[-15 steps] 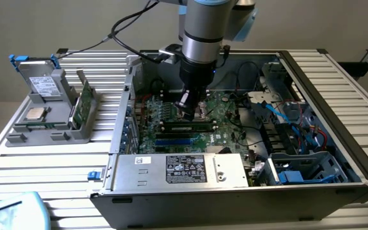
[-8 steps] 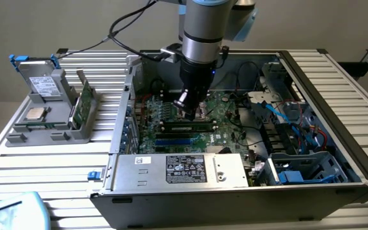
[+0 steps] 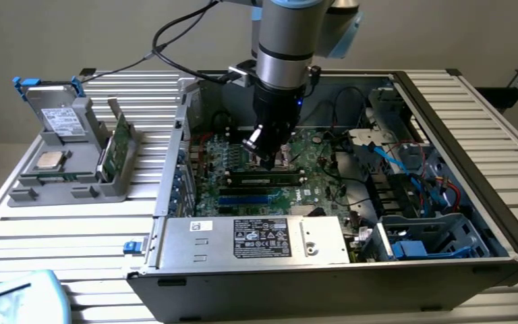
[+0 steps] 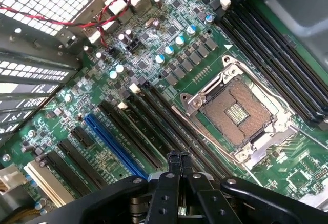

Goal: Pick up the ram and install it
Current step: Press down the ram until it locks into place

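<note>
The ram (image 3: 264, 179), a long dark stick with pale labels, stands on edge in a black slot on the motherboard (image 3: 318, 152) inside the open computer case (image 3: 475, 196). My gripper (image 3: 266, 160) points straight down over the middle of the stick, tips at its top edge; I cannot tell whether they touch. In the wrist view the gripper (image 4: 177, 158) is shut, its two black fingers (image 4: 165, 193) pressed together with nothing between them, over the bank of long black memory slots (image 4: 154, 126) beside the empty CPU socket (image 4: 241, 114).
A grey power supply box (image 3: 250, 239) lies at the case's near side. Blue and red cables (image 3: 412, 162) crowd the exterior view's right. Outside the case, a grey holder (image 3: 70, 169) carries a drive (image 3: 61, 121), a chip (image 3: 50, 160) and a wider green board (image 3: 115, 145).
</note>
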Controlling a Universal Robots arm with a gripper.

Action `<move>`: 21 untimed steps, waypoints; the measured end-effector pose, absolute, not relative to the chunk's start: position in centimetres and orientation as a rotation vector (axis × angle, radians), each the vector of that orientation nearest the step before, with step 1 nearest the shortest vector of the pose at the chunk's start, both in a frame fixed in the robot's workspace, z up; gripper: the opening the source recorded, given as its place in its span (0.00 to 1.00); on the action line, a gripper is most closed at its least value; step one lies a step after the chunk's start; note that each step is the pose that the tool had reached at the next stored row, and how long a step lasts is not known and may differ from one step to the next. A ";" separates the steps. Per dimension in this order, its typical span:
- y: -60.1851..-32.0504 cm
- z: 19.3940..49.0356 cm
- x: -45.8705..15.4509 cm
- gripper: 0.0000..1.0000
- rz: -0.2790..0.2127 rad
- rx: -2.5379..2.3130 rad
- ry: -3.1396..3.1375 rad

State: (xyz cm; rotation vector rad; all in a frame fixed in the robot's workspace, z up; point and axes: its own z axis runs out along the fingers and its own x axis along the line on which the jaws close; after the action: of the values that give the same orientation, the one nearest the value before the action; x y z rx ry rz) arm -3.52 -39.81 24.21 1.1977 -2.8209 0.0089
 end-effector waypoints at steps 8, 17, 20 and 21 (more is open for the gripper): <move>-39.8 24.2 -3.5 0.11 0.014 1.086 -2.864; -39.8 24.1 -3.5 0.11 0.029 0.954 -2.945; -39.8 24.1 -3.5 0.11 0.035 0.910 -2.974; -39.8 24.1 -3.5 0.11 0.035 0.889 -2.981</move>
State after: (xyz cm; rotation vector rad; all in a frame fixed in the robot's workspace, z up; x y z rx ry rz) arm -3.50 -39.81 24.12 0.8892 -2.9814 0.0352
